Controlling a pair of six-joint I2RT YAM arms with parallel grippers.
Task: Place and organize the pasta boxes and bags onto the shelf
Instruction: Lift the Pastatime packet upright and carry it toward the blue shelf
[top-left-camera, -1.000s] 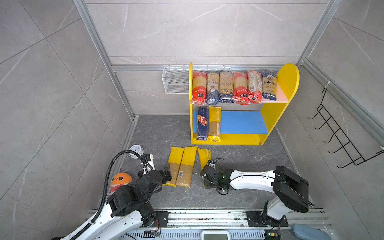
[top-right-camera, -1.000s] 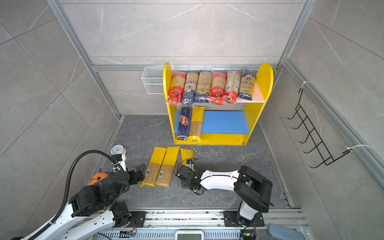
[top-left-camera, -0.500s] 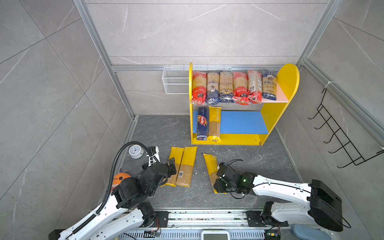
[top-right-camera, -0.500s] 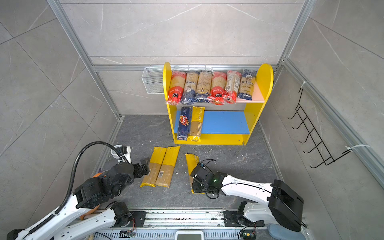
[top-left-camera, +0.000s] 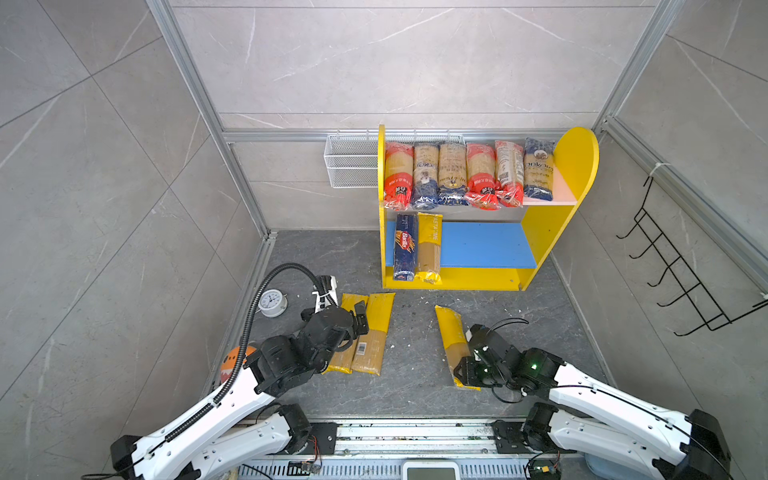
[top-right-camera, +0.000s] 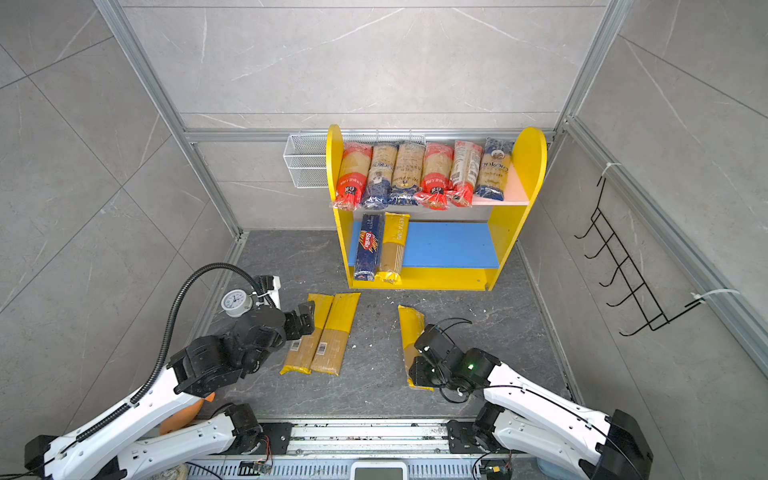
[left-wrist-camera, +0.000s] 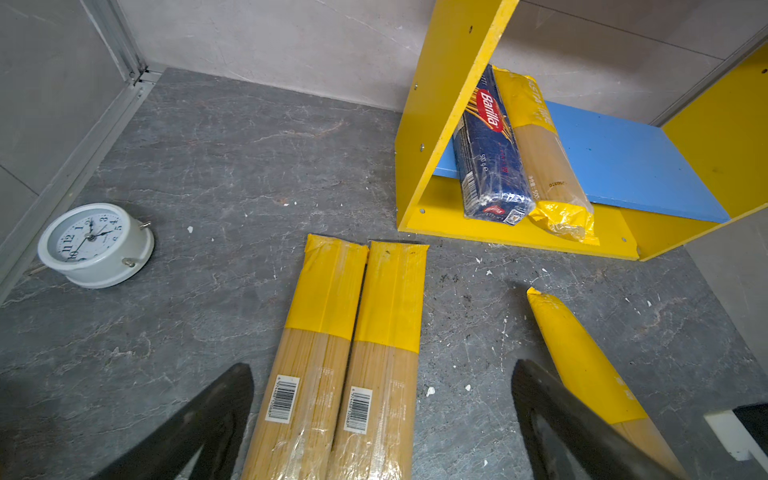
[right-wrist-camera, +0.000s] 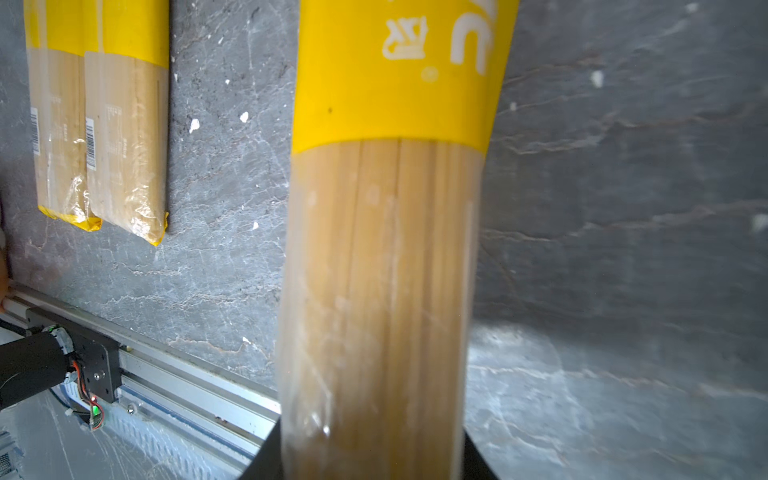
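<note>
The right gripper (top-left-camera: 467, 368) is pinching a long clear bag of spaghetti with a yellow end (top-left-camera: 451, 328), jaws pressed on its two sides towards its nearer end. The bag looks raised off the dark grey marbled worktop (top-left-camera: 415, 386), over its front right part, with a shadow beneath. The left gripper (top-left-camera: 360, 316) hangs spread wide and empty above two more yellow-ended bags (left-wrist-camera: 392, 299) lying side by side, touching, towards the front left. At the back edge stands the small two-tier shelf with yellow side panels (top-left-camera: 540, 237): its pink upper board (top-left-camera: 562, 192) carries six bags (top-left-camera: 453, 174) in a row, while its blue lower board (top-left-camera: 486, 245) holds only a dark-blue Barilla box (top-left-camera: 405, 249) and one yellow-ended bag (top-left-camera: 429, 249), both tight to the left panel. I'd say the step in hand is carrying the held bag to that lower board. To do it well I'd aim the free yellow end into the opening, hold the bag level since the far end may droop, and pass under the bag ends overhanging the pink board. Then I'd lay it just beside and parallel to the yellow-ended bag lying there before letting go. Pushing hard could snap strands or shove the neighbours askew. The white alarm clock (top-left-camera: 272, 300) near the left edge is well apart.
</note>
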